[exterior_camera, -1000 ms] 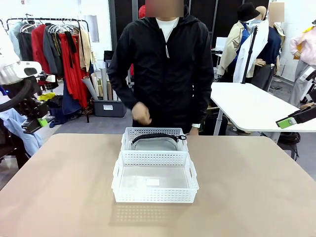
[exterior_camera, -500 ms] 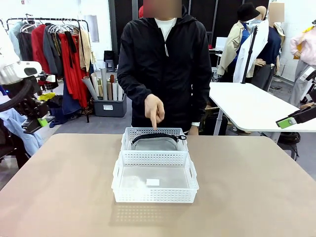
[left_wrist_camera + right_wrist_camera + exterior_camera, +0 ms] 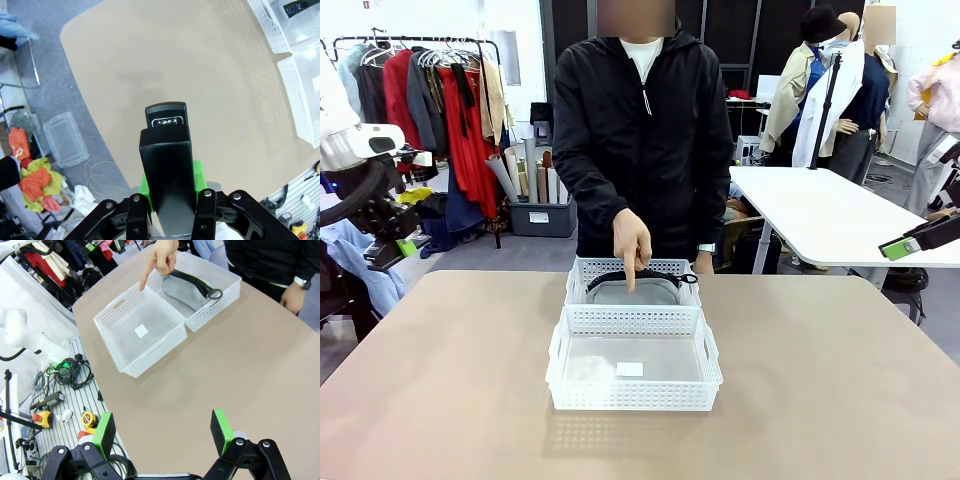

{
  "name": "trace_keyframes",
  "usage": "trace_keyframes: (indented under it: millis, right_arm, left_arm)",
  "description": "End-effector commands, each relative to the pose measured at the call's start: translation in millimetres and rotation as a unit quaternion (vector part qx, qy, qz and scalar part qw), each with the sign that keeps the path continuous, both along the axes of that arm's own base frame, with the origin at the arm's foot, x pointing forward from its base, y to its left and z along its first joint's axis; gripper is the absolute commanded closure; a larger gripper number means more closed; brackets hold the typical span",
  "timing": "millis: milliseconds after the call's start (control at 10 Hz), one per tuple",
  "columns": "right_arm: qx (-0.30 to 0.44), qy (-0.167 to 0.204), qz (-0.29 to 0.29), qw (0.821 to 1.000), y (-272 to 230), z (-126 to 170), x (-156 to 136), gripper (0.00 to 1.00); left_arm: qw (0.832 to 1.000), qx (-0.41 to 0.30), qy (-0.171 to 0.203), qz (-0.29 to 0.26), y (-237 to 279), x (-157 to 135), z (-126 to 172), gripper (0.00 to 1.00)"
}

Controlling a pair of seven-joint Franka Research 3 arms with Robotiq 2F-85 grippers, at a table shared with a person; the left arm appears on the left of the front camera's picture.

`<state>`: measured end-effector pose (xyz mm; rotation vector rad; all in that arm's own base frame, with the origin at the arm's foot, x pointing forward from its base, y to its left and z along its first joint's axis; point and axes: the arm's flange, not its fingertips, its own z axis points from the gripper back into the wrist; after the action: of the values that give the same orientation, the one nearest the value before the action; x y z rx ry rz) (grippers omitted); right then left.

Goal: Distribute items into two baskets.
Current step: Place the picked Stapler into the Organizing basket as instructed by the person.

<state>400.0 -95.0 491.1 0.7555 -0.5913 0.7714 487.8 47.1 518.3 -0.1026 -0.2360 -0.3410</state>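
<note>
My left gripper (image 3: 170, 172) is shut on the black stapler (image 3: 165, 125), held above the table's left edge, off to the side of the baskets. In the front view this gripper (image 3: 400, 247) hangs at the far left. Two white perforated baskets stand end to end mid-table. The near, larger basket (image 3: 634, 398) has a small label and nothing inside. The far basket (image 3: 582, 272) holds the grey pouch (image 3: 650, 293) with its black zipper edge. A person's hand (image 3: 631, 240) points a finger down at the pouch. My right gripper (image 3: 162, 432) is open and holds nothing, off to the table's right side (image 3: 905, 245).
The person in a black jacket stands at the far edge behind the baskets. A white table (image 3: 820, 215) stands at the back right and a clothes rack (image 3: 440, 90) at the back left. Tools and cables lie on a rail (image 3: 60, 390) beside the table.
The person's hand has come down from waist height and now points a finger into the far basket at the pouch. Both arms have stayed still.
</note>
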Motion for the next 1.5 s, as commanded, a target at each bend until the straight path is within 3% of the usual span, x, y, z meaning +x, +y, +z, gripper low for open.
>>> trace_keyframes:
  millis: [0,800,1000,1400]
  right_arm:
    - [0.002,-0.003,0.001,1.0,1,1,-1,0.0]
    - [0.002,-0.003,0.001,1.0,1,1,-1,0.0]
    - [0.002,-0.003,0.001,1.0,1,1,-1,0.0]
    - [0.002,-0.003,0.001,1.0,1,1,-1,0.0]
  left_arm:
    - [1.0,0.002,-0.004,-0.001,3,1,3,1.0]
    - [1.0,-0.014,-0.013,-0.022,-23,-12,4,1.0]
    - [0.999,-0.01,0.005,-0.044,-54,-21,0,1.0]
    - [0.988,0.002,-0.008,-0.153,-128,-23,-13,1.0]
